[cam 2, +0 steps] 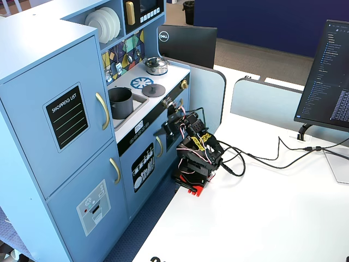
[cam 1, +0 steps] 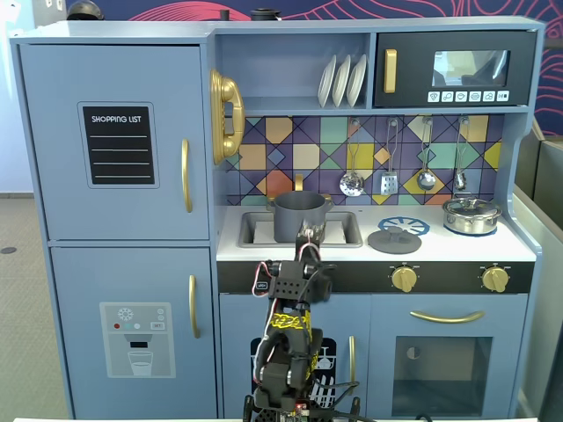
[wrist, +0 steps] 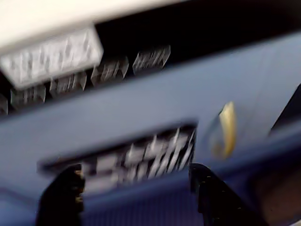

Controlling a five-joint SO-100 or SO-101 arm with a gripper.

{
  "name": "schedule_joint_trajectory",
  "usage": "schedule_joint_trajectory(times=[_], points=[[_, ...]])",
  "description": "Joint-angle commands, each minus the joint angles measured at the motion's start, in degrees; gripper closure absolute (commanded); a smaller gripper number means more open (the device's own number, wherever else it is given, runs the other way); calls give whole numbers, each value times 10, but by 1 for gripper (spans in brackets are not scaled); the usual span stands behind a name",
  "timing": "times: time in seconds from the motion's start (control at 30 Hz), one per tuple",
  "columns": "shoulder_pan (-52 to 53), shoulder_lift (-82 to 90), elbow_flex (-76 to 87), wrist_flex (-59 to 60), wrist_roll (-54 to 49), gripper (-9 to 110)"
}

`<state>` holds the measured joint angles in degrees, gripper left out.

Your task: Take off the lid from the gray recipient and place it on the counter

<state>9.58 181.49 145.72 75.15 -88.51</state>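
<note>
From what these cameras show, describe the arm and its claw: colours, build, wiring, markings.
The arm is built of matte black blocky segments, stacked on a base with a red piece at the bottom. Thin red, white and black wires loop between the joints, and thicker black cables trail off across the white desk. A yellow-and-black patterned marking sits on the middle segment. The claw shows two dark fingers in the blurred wrist view.
</note>
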Motion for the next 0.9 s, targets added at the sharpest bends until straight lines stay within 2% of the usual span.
schedule_joint_trajectory(times=[0.0, 0.07, 0.23, 0.37, 0.43, 0.6, 0.87], points=[[-56, -11, 73, -8, 3, 95], [-81, -19, 133, -26, -5, 101], [-156, -13, 252, -52, 66, 101], [-197, -57, 262, -24, 116, 101], [-196, -69, 262, -17, 108, 101], [-189, -47, 262, 84, 76, 100], [-145, 5, 262, 114, 83, 98]])
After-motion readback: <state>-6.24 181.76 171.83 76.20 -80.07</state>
